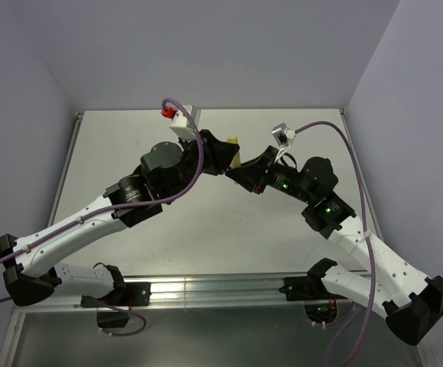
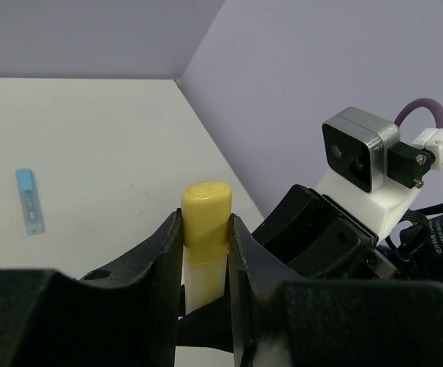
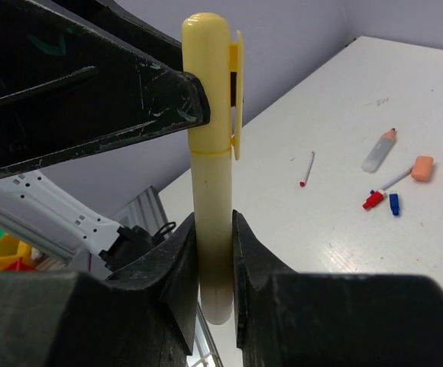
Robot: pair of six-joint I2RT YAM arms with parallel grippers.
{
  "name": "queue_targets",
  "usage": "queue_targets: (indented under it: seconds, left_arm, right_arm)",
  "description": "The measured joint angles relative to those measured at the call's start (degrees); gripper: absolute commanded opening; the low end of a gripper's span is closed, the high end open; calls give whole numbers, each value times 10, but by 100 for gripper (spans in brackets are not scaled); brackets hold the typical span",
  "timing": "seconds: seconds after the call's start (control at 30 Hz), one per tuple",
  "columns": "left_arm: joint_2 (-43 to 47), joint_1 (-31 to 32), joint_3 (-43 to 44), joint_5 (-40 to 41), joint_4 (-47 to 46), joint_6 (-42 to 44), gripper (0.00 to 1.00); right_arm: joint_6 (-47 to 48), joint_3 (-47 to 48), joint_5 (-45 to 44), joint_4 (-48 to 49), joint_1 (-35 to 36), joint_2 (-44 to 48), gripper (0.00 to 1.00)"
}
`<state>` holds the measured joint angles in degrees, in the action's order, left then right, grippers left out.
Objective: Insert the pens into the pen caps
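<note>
A yellow pen cap sits on the end of a pale yellow pen barrel, seam closed. My left gripper is shut on the yellow cap, with the barrel below it. My right gripper is shut on the barrel. In the top view the two grippers, left and right, meet above the table's far middle with the yellow pen between them.
On the table lie a thin stick with a red tip, an orange-tipped pale pen, an orange cap, a red cap and a dark blue cap. A light blue pen lies apart. Walls enclose the table.
</note>
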<state>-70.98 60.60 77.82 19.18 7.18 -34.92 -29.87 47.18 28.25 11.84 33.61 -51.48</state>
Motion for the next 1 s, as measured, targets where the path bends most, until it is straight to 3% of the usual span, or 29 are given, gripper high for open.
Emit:
queue_targets:
  seconds: [0.17,1.0]
  left_arm:
    - [-5,30,11,63,18,11,0]
    - [-19,82,34,222,11,37,0]
  right_arm:
    - [19,2,-8,-7,9,0,0]
    - [45,113,14,-107,13,-59,0]
